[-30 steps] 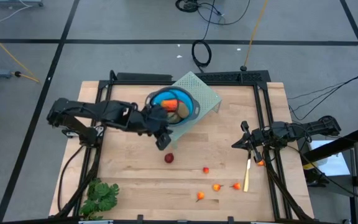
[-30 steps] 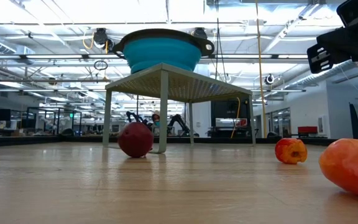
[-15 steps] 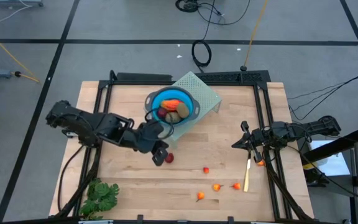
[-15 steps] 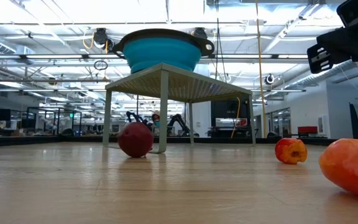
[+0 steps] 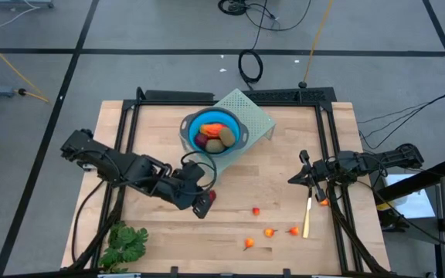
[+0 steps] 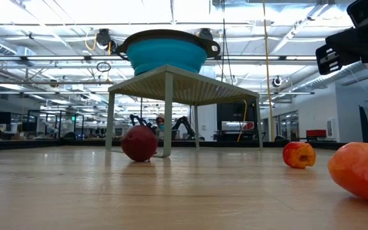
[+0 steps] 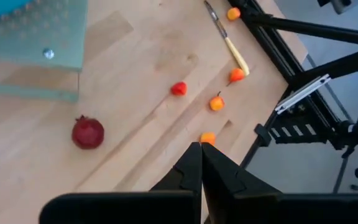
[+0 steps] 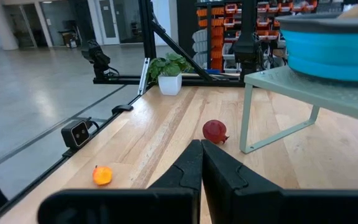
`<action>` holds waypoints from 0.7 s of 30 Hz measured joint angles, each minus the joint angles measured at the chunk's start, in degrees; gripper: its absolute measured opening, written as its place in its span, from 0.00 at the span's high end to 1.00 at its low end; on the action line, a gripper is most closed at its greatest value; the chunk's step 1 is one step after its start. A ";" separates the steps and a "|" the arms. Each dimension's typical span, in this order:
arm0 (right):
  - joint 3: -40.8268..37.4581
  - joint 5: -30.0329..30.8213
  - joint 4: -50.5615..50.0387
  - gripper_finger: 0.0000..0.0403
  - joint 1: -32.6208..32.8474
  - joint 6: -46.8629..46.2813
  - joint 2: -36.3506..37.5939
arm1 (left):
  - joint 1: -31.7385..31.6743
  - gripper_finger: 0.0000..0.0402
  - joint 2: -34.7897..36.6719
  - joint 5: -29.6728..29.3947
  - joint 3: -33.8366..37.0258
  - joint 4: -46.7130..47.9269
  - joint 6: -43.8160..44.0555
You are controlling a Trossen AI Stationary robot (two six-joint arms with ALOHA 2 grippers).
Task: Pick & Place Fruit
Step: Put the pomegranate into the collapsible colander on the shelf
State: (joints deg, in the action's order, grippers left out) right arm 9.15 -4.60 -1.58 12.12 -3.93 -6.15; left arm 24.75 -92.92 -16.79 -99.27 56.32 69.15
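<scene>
A: Left claw (image 5: pixel 202 207)?

B: High over the table (image 5: pixel 161 232), just past centre toward 7 o'clock in the high view. Fingers pressed together, nothing between them. The wrist view shows the tips (image 7: pixel 201 163) meeting in line with an orange fruit.

A: Nearest fruit?

B: Dark-red ball (image 5: pixel 210 196), down below the claw at its 1 o'clock, loose on the wood. The low view has it (image 6: pixel 138 143) resting in front of a leg of the rack (image 6: pixel 167 114). Claw and ball do not touch.

A: Bowl?

B: Blue bowl (image 5: pixel 232 136) sits on the pale green rack (image 5: pixel 259 118) at 12 o'clock of the table. Inside: a red-orange piece (image 5: pixel 214 128), a second dark-red ball (image 5: pixel 202 140) and two olive-brown ovals (image 5: pixel 221 140).

A: The small ones?

B: Scattered on the wood toward 5 o'clock. One red (image 5: pixel 256 211); three orange at (image 5: pixel 270 232), (image 5: pixel 293 230) and (image 5: pixel 248 243). One more (image 5: pixel 324 202) by the right frame rail. The low view shows two close up (image 6: pixel 298 154), (image 6: pixel 361 170).

A: Right claw (image 5: pixel 293 178)?

B: Parked at 3 o'clock, shut and empty, fingers (image 8: pixel 199 163) together in its wrist view.

A: Other items?

B: Yellow-handled knife (image 5: pixel 307 216) lying beside the orange ones, below the right claw. Green bunch (image 5: pixel 125 243) at the 7 o'clock corner, well apart from all fruit.
</scene>
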 joint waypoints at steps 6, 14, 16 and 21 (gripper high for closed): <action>0.00 0.00 -0.05 1.00 0.00 0.53 0.00 | 1.10 0.98 -0.93 -0.40 0.01 0.55 4.60; 0.00 0.00 -0.12 1.00 -0.01 0.55 0.00 | 1.92 0.98 -2.11 -0.63 -0.01 0.88 6.69; 0.00 0.00 -0.15 1.00 -0.02 0.55 0.00 | 1.91 0.99 -2.21 -0.84 0.01 0.72 6.99; 0.00 0.00 -0.22 1.00 0.00 0.55 0.00 | 1.91 0.99 -2.58 -1.28 -0.01 0.63 8.06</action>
State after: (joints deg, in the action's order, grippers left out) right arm 9.15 -4.60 -1.80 12.12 -3.38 -6.15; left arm 26.65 -95.50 -18.06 -99.29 56.95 77.21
